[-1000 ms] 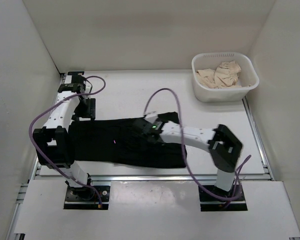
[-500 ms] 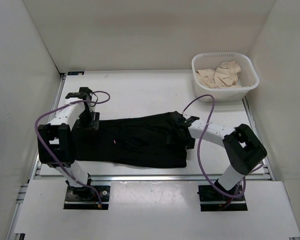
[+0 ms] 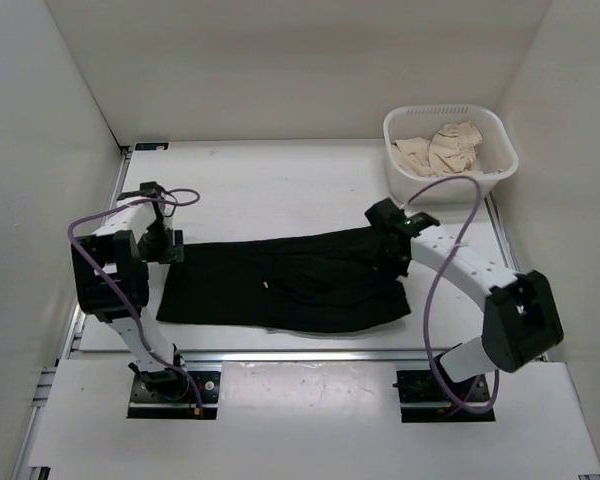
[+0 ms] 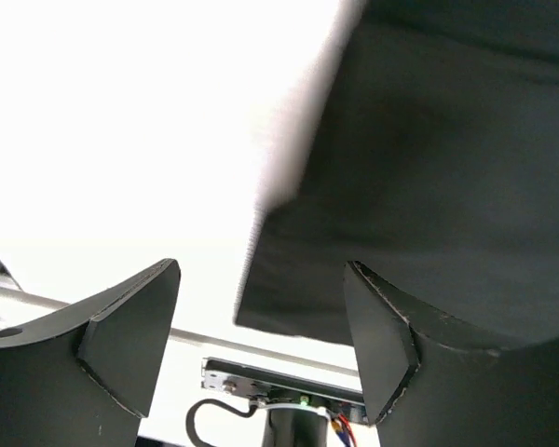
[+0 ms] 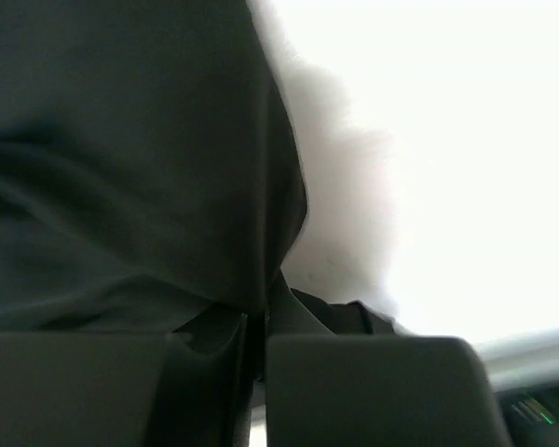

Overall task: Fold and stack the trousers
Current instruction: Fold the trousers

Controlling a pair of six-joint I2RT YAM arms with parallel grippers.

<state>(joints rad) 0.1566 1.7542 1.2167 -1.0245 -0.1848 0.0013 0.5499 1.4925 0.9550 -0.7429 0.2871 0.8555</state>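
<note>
The black trousers [image 3: 280, 285] lie flat across the table's near half, drawn out left to right. My left gripper [image 3: 165, 245] hangs at their left end. In the left wrist view the left gripper [image 4: 261, 345] is open, and the trousers' corner [image 4: 429, 168] lies just beyond the fingertips [image 4: 391, 326], with nothing between them. My right gripper [image 3: 390, 250] is at the trousers' right end. The right wrist view shows the right gripper [image 5: 256, 340] shut on a pinched fold of the black trousers [image 5: 121, 140].
A white basket [image 3: 492, 170] holding crumpled beige cloth [image 3: 440, 148] stands at the back right corner. White walls close in the table on the left, the back and the right. A metal rail [image 3: 310, 355] runs along the near edge.
My right gripper has closed on the trousers' right end and moved right, drawing the cloth out longer. The left gripper dropped to the left end and stayed open.
</note>
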